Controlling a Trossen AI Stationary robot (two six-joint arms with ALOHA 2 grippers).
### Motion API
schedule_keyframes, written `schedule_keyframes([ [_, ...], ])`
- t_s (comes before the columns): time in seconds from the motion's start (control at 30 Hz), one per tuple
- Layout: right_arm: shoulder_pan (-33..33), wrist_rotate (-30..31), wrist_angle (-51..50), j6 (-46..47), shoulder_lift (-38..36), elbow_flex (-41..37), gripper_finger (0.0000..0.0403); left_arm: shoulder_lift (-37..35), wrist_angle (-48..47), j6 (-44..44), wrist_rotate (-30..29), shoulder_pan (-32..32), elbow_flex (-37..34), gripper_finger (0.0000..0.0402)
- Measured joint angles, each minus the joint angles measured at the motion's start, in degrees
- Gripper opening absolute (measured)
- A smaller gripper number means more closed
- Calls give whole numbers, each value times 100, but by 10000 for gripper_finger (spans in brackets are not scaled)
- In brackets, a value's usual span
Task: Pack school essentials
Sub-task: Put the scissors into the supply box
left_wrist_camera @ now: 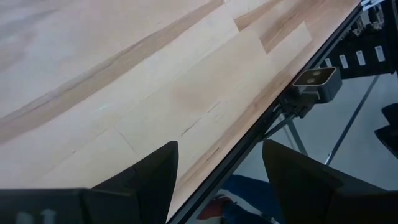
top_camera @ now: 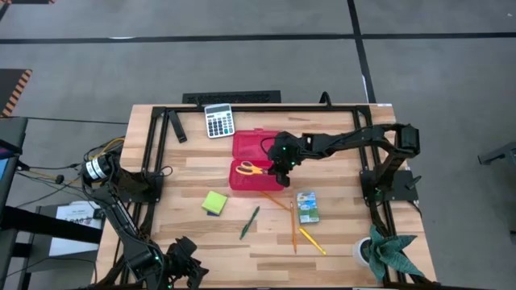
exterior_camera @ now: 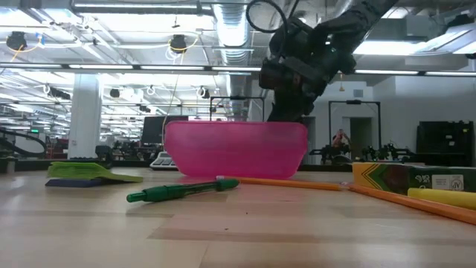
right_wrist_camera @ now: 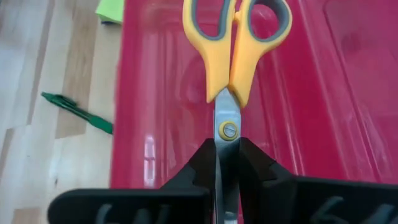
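The yellow-handled scissors (right_wrist_camera: 233, 37) are closed and lie inside the near half of the open red case (top_camera: 258, 149), handles toward the table's left. My right gripper (right_wrist_camera: 227, 155) is shut on them, low over the case's right end (top_camera: 281, 175). On the table near the case lie the lime-green sticky-note pad (top_camera: 214, 202), the green pen (top_camera: 249, 222), an orange pencil (top_camera: 293, 228), a yellow pencil (top_camera: 313, 241) and the green-blue carton (top_camera: 307, 206). My left gripper (left_wrist_camera: 221, 168) stands open over the table's near left corner (top_camera: 181, 262), with nothing between its fingers. My right gripper pinches the scissors' closed blades (right_wrist_camera: 227, 134) between its two fingers, just behind the pivot screw. The fingers slant down from the table's right and lie along the blades. The handles point away from the gripper, over the case floor (right_wrist_camera: 323, 93); whether they rest on it I cannot tell.
A grey-white calculator (top_camera: 218, 121) lies beyond the case at the far edge. A small potted plant (top_camera: 387, 254) stands at the near right corner. Black frame rails (top_camera: 153, 145) run along the table's left, far and right sides.
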Motion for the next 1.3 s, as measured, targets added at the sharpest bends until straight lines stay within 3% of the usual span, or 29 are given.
schedule_keyframes([
  [0.47, 17, -262, -166, 276, 470, 244, 48, 0, -200, -106, 2, 136, 0, 228],
  [0.83, 48, 301, -437, 404, 473, 494, 48, 46, -241, -100, -25, 170, 0, 228],
  [1.3, -74, 599, -438, 439, 1184, 527, 48, 46, -204, -37, -63, 291, 0, 228],
])
